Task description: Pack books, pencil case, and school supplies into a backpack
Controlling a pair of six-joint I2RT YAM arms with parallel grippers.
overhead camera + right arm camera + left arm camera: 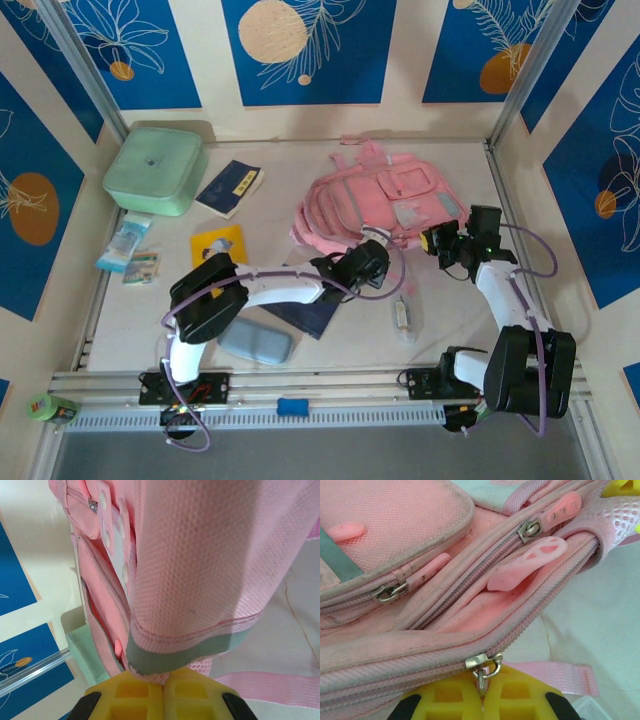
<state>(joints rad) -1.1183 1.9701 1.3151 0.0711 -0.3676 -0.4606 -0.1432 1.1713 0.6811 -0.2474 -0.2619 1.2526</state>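
The pink backpack lies at the back centre of the table. My left gripper is at its near edge, shut on the metal ring of a zipper pull. At the backpack's right side, my right gripper is shut on a fold of pink mesh fabric. One navy book and a yellow book lie to the left. Another navy book is partly under my left arm. The blue-grey pencil case lies near the front. The wrapped school supplies lie front centre.
A mint-green lidded box stands at the back left, with pale blue packets in front of it. Walls close in the table on three sides. A loose pink strap lies on the table beside the left gripper.
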